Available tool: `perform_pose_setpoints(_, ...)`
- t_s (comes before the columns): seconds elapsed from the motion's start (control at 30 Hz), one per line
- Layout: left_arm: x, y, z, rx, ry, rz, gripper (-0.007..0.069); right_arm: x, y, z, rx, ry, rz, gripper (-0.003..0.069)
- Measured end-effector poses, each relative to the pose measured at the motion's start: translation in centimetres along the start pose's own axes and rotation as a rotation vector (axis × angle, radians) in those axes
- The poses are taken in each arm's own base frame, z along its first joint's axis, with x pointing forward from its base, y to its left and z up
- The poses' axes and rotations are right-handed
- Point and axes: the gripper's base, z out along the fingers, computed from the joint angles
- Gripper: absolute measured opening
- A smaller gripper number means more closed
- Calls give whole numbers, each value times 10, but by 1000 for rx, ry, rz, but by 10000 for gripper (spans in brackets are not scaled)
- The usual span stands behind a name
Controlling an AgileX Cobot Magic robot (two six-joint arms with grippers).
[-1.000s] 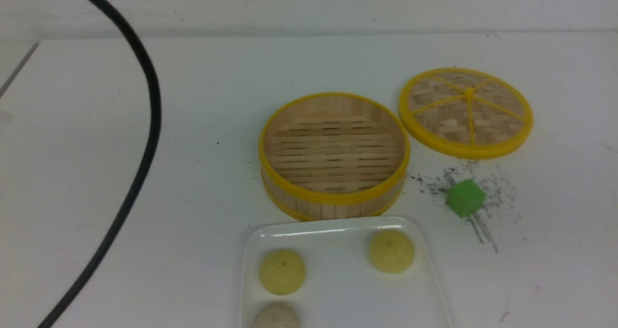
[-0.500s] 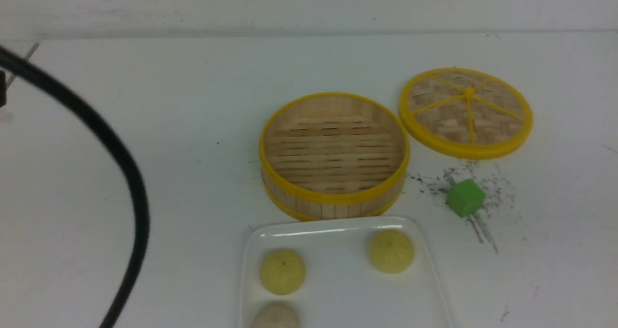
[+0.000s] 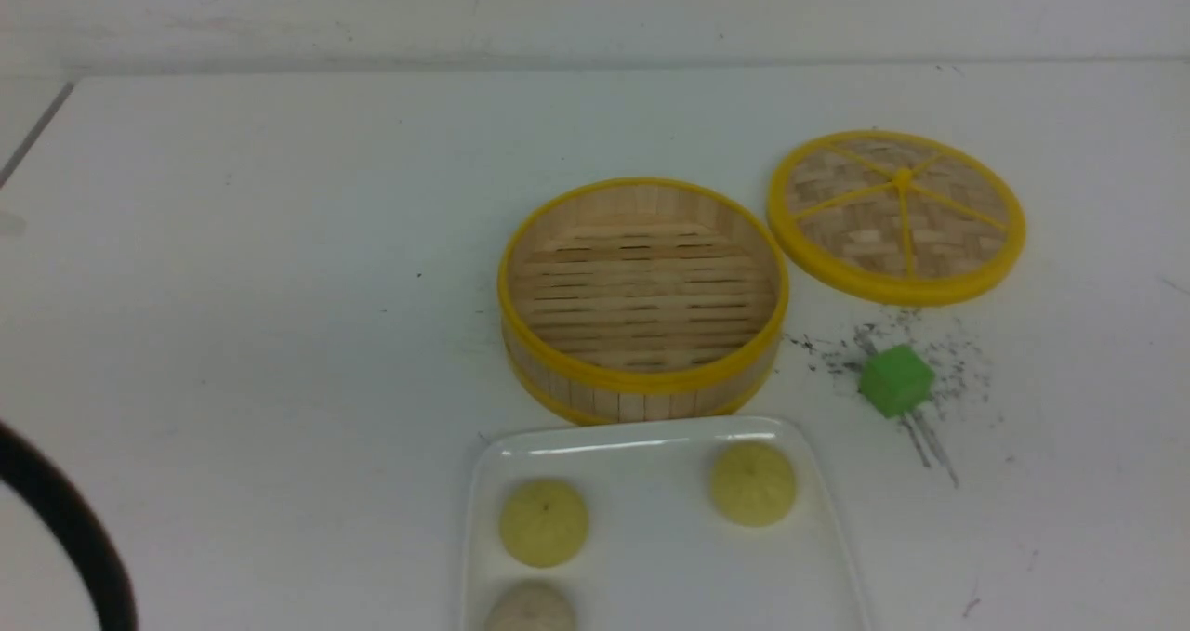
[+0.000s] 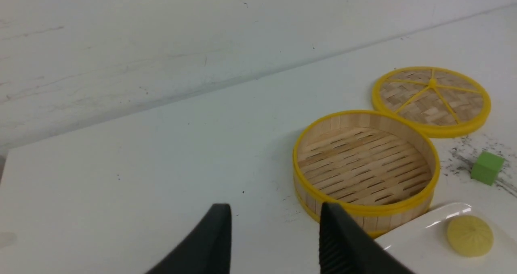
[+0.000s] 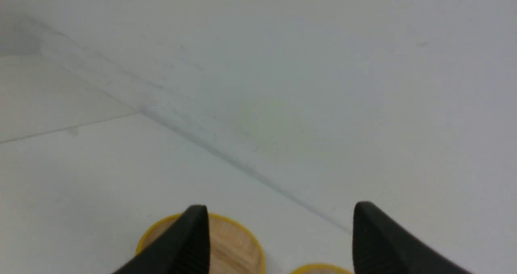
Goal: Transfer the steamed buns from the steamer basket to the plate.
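The steamer basket (image 3: 641, 287) stands in the middle of the table with only its slatted floor showing inside. Just in front of it lies the white plate (image 3: 669, 566). Three steamed buns rest on the plate: a pale yellow one (image 3: 544, 522), a second yellow one (image 3: 754, 483) and an off-white one (image 3: 531, 610) cut off by the frame edge. Neither gripper shows in the front view. In the left wrist view my left gripper (image 4: 275, 209) is open and holds nothing, off to the side of the basket (image 4: 365, 165). My right gripper (image 5: 280, 209) is open and high, with the basket (image 5: 230, 245) far below.
The woven lid (image 3: 897, 215) lies flat at the back right of the basket. A green cube (image 3: 895, 380) sits among dark smudges to the basket's right. A black cable (image 3: 65, 529) curves through the lower left corner. The table meets a wall at the back.
The black cable has swung from the upper left down into the lower left corner of the front view. Basket, plate, buns, lid and cube have not moved.
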Motion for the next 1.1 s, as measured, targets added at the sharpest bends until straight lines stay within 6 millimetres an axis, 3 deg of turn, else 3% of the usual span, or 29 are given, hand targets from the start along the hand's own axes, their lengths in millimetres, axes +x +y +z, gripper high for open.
perform_pose_setpoints(0.03, 0, 0, 0, -5, -2, 9, 328, -2, -2, -16, 38, -39, -18, 472)
perform_pose_setpoints(0.17, -2, 1, 0, -11, -22, 19, 327, 6, -3, -45, 94, -38, 3, 472)
perform_pose_setpoints(0.3, -3, 1, 0, -11, -37, 22, 327, 21, 1, -68, 97, 14, 112, 472)
perform_pose_setpoints(0.43, -5, 1, 0, -12, -58, 22, 327, 46, 8, -76, 75, 96, 162, 472)
perform_pose_setpoints(0.67, -7, 0, 0, -1, -74, 11, 327, 99, 24, -33, -9, 248, 201, 472)
perform_pose_setpoints(0.87, -7, -1, 0, 12, -74, -2, 327, 135, 34, 8, -28, 122, 202, 472)
perform_pose_setpoints(1.1, -7, -2, 0, 22, -75, -10, 327, 172, 38, 29, 17, 80, 170, 470)
